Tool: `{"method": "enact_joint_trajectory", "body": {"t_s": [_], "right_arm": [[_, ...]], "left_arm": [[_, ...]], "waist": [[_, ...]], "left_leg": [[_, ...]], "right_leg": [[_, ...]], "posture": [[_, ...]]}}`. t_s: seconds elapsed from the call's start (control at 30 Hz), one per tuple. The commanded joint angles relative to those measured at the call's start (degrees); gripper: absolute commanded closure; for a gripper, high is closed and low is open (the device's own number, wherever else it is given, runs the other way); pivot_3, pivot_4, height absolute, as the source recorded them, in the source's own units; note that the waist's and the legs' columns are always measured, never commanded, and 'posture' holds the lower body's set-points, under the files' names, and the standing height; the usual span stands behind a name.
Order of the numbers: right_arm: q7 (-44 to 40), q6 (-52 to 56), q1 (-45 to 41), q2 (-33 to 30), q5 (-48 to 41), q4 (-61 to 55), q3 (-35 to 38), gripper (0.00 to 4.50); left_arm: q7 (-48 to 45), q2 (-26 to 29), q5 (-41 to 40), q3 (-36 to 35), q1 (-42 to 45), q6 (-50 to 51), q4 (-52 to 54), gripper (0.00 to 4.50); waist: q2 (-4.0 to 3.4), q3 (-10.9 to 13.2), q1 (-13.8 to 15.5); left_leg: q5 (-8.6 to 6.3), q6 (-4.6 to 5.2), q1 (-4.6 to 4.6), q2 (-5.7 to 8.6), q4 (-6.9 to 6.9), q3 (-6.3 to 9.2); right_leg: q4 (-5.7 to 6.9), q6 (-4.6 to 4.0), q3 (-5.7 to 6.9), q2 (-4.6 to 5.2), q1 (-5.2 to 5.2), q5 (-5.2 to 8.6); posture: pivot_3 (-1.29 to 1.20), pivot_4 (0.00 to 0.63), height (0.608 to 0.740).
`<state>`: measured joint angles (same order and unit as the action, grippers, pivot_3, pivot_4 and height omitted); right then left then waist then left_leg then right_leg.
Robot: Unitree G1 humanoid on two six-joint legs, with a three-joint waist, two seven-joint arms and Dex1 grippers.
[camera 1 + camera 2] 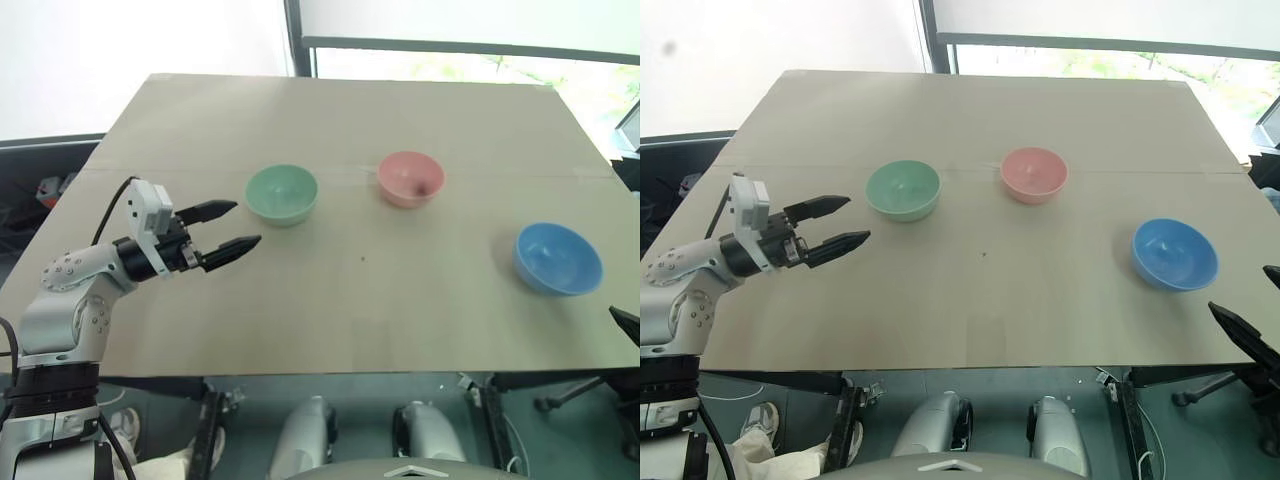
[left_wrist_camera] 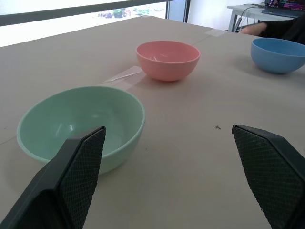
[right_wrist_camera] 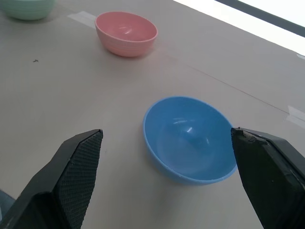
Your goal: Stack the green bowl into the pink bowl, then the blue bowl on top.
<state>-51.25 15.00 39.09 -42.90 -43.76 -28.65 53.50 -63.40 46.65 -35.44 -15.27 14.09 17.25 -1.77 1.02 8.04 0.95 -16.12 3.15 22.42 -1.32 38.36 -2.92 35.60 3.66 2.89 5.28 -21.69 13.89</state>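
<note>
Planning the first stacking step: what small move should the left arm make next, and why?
Probably ease the left gripper forward to the green bowl so its open jaws straddle the near rim. All three bowls sit apart and empty on the table, green goes into the pink bowl first, and this gripper already points at it.

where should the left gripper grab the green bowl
Probably on the rim of the green bowl, at its near-left side, one finger inside and one outside the wall. It sits upright and empty, apart from the pink bowl, and the open left gripper already points at that side.
</note>
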Motion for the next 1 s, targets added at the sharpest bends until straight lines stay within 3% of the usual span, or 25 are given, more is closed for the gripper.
{"method": "enact_joint_trajectory", "body": {"t_s": [0.03,0.33,0.5,0.63,0.77,0.87,1.0], "right_arm": [[1.1,0.4,-2.6,-0.7,1.1,-0.3,-0.6,0.00],[9.9,3.6,-12.3,-0.2,10.3,-2.6,-14.0,0.00],[14.9,3.6,-26.1,-1.9,21.5,-1.0,-30.5,0.00],[14.4,-2.5,-48.2,-0.2,37.7,11.7,-51.6,0.00],[14.5,-12.0,-66.4,5.8,48.1,30.7,-63.9,0.00],[15.5,-21.4,-77.6,10.2,55.6,47.8,-71.0,0.00],[15.1,-29.8,-87.5,14.7,59.7,65.7,-75.2,0.00]], "left_arm": [[-0.1,0.1,-0.2,-0.5,0.0,0.1,2.6,0.02],[4.2,-5.6,-1.4,1.0,-1.6,2.2,11.0,0.02],[7.4,-10.3,-1.7,3.4,-1.8,3.1,14.2,0.02],[10.8,-14.3,1.4,6.0,-1.8,1.2,14.6,0.02],[14.8,-16.7,3.7,6.2,-4.0,-0.1,16.2,0.02],[15.7,-17.2,3.5,5.5,-7.1,-0.4,18.9,0.02],[16.4,-16.9,2.5,3.9,-10.4,-0.4,21.9,0.02]], "waist": [[0.00,0.0,0.0],[0.02,0.0,0.1],[0.03,0.0,-0.4],[0.08,0.1,-0.7],[0.14,0.1,-1.2],[0.16,0.1,-1.7],[0.16,0.2,-1.5]], "left_leg": [[-0.01,0.02,0.00,0.00,0.00,0.00],[0.11,-0.18,0.00,0.02,0.06,0.03],[0.11,-0.17,-0.01,0.04,0.14,-0.08],[0.12,-0.18,-0.20,0.02,0.13,-0.26],[0.12,-0.18,-0.32,0.05,0.06,-0.42],[0.12,-0.18,-0.25,0.05,-0.03,-0.49],[0.13,-0.20,0.42,0.02,-0.07,-0.31]], "right_leg": [[0.00,0.00,0.00,0.00,0.00,0.00],[0.10,-0.01,-0.06,0.03,-0.01,0.00],[0.13,0.07,-0.12,0.00,-0.02,-0.04],[0.18,-0.02,-0.31,-0.14,-0.01,0.00],[0.21,0.06,-0.47,-0.22,0.00,-0.05],[0.17,0.07,-0.52,-0.21,-0.12,-0.05],[0.20,0.09,-0.37,-0.17,-0.61,-0.07]], "posture": [[0.00,0.150,0.740],[0.00,0.150,0.740],[0.00,0.150,0.740],[0.00,0.150,0.740],[0.00,0.150,0.740],[0.00,0.150,0.740],[0.00,0.150,0.740]]}}
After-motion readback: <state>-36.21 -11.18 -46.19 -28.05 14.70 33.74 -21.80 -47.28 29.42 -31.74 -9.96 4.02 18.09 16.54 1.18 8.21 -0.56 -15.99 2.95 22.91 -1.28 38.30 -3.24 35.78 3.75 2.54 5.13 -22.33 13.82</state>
